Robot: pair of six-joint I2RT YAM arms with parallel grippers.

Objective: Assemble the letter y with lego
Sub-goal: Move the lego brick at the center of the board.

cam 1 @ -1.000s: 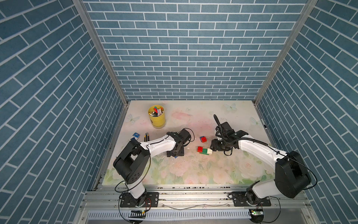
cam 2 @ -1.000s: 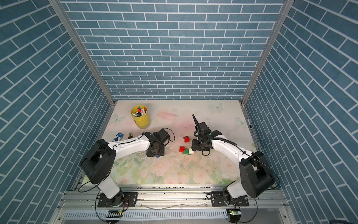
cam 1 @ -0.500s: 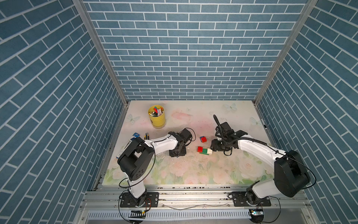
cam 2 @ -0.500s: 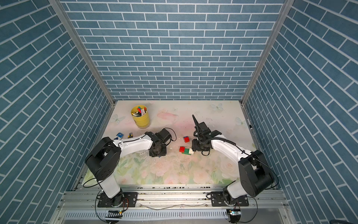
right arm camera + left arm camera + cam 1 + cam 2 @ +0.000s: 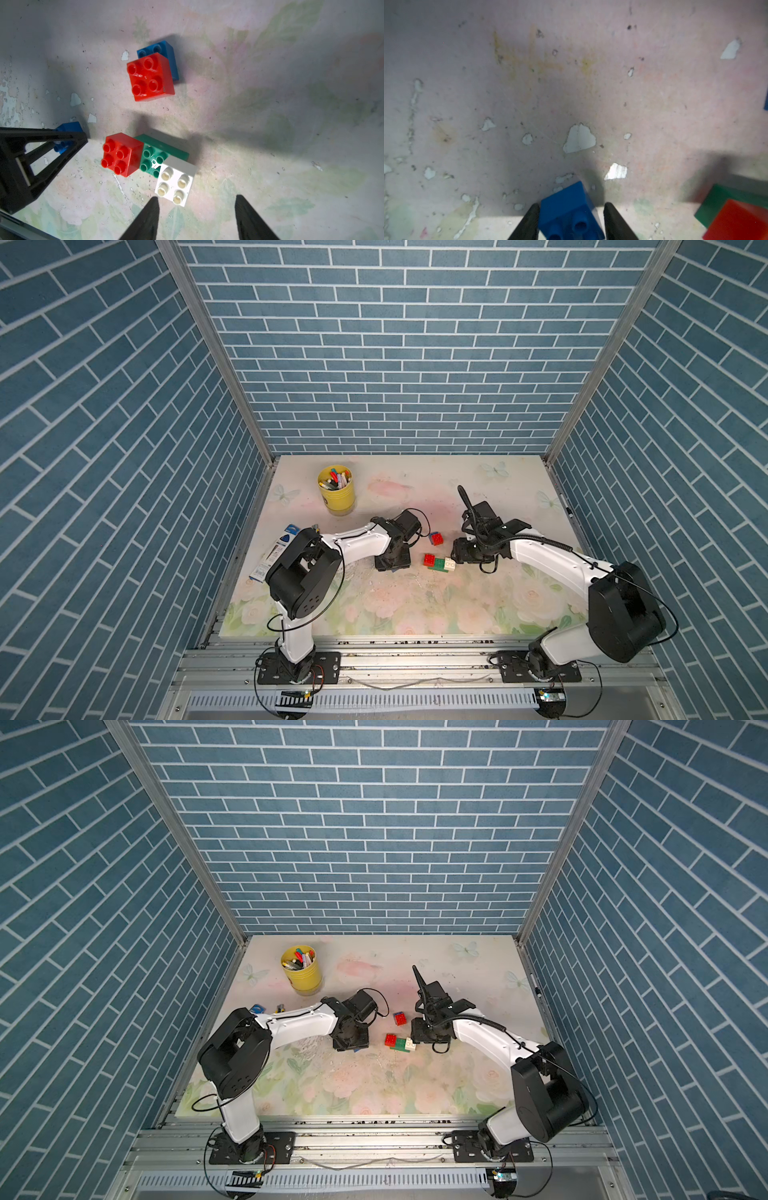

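Two sets of jaws, both apart. My left gripper (image 5: pixel 571 204) straddles a loose blue brick (image 5: pixel 564 212) on the table (image 5: pixel 415 605), with a slim gap showing at one side. My right gripper (image 5: pixel 197 196) hangs empty just beside the white brick (image 5: pixel 175 182), which is joined with the green brick (image 5: pixel 158 153) and a red brick (image 5: pixel 122 153). Nearby, another red brick (image 5: pixel 149 76) sits atop a second blue brick (image 5: pixel 166 49).

cup (image 5: pixel 336 494) behind bricks (image 5: pixel 430 560), packet (image 5: pixel 270 562) far left
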